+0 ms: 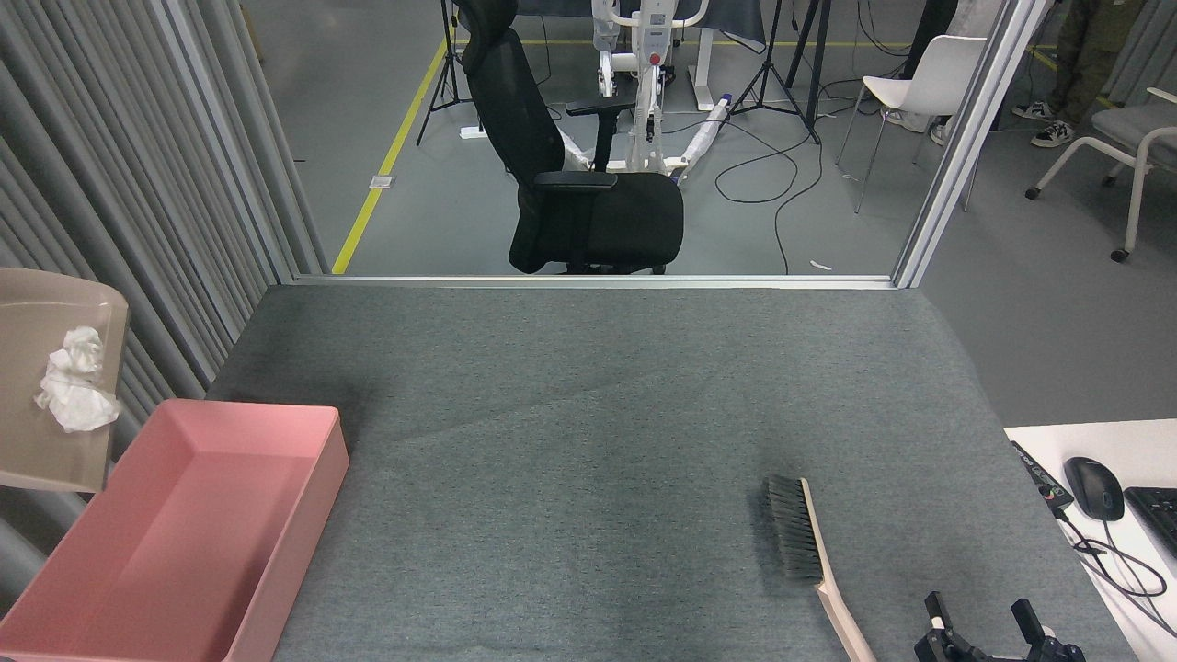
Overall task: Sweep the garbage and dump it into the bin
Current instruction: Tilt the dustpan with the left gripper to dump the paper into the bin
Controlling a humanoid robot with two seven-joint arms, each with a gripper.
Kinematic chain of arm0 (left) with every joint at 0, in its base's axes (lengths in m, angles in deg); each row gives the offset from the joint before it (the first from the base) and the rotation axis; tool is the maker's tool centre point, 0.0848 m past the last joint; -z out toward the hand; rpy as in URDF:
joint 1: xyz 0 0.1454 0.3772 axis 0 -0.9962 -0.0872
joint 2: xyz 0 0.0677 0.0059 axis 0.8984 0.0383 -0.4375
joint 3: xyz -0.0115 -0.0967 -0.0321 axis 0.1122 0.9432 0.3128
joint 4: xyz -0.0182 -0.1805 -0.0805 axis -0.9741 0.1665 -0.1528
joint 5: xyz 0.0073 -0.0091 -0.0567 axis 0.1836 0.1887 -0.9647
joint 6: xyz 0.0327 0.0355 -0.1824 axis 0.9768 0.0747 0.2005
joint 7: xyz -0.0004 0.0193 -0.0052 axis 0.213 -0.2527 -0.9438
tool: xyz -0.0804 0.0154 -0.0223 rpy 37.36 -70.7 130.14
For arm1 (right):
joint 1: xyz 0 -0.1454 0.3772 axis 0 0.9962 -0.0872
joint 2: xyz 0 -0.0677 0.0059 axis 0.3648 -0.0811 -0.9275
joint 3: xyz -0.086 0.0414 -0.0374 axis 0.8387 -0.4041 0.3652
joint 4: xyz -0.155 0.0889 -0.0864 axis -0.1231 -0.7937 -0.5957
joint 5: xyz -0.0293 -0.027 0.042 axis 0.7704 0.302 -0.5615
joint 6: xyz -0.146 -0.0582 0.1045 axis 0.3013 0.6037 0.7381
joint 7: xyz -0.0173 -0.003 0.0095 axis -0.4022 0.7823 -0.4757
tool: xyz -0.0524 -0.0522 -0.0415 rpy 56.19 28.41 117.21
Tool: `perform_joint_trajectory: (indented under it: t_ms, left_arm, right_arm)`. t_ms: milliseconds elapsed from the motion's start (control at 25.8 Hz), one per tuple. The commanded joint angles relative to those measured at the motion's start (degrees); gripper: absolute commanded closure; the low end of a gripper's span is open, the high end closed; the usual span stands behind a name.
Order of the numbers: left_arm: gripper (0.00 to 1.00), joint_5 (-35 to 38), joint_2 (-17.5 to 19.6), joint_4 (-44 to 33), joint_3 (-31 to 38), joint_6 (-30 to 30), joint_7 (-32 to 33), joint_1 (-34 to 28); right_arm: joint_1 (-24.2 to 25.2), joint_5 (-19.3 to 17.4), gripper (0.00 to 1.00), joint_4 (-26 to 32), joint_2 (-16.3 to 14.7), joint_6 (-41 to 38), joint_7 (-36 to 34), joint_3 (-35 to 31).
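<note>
One wad of white tissue garbage (pixel 72 393) lies in a beige dustpan (pixel 41 322) held in the air at the far left edge. The pan is steeply tilted and hangs above and just left of the bin's far left corner. Its handle and my left gripper are out of view. The bin (pixel 303 515), a pink tray, sits on the table's near left corner and looks empty. My right gripper (pixel 979 619) is at the bottom right edge, open, with nothing between its fingers. It is just right of the brush (pixel 798 541) handle.
The brush lies on the grey felt table (pixel 588 414), bristles facing left. Grey slatted curtains (pixel 138 184) stand close behind the dustpan. A white desk (pixel 1057 441) with a mouse and cables adjoins the table's right side. A black office chair (pixel 570 165) stands beyond the far edge.
</note>
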Motion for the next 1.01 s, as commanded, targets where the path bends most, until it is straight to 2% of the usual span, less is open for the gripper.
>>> perform_joint_trajectory:
  t_ms: [0,310,465,620,697,775,968]
  left_arm:
    - [0.73,3.86,0.46,-1.4,0.02,0.68,-0.05,0.16]
    - [0.72,2.02,0.82,-3.42,0.2,-0.46,1.09,0.16]
    - [0.71,-8.71,1.69,-1.05,-0.51,-3.36,4.43,0.24]
    - [0.71,-17.58,0.46,-2.36,-2.88,-5.65,4.87,0.42]
    - [0.71,-20.92,-2.08,-4.82,-5.87,-7.76,4.43,0.42]
    - [0.71,-20.92,-4.63,-7.11,-8.15,-10.92,3.81,0.51]
    - [0.71,-20.48,-13.51,-15.64,-8.5,-16.81,3.02,0.33]
  right_arm:
    - [0.02,0.0,0.01,0.0,0.04,0.02,-0.03,0.0]
    - [0.02,-0.09,0.01,0.0,-0.14,0.02,-0.03,0.0]
    - [0.1,-0.09,0.01,0.0,-0.14,0.02,-0.03,0.0]
    - [0.02,-0.09,0.01,0.0,-0.14,0.02,-0.03,0.0]
    - [0.02,-0.09,0.01,0.0,-0.14,0.02,-0.03,0.0]
    - [0.1,-0.09,0.01,0.18,-0.14,0.02,0.15,0.0]
    - [0.19,-0.09,0.01,1.14,-0.23,0.02,0.24,-0.09]
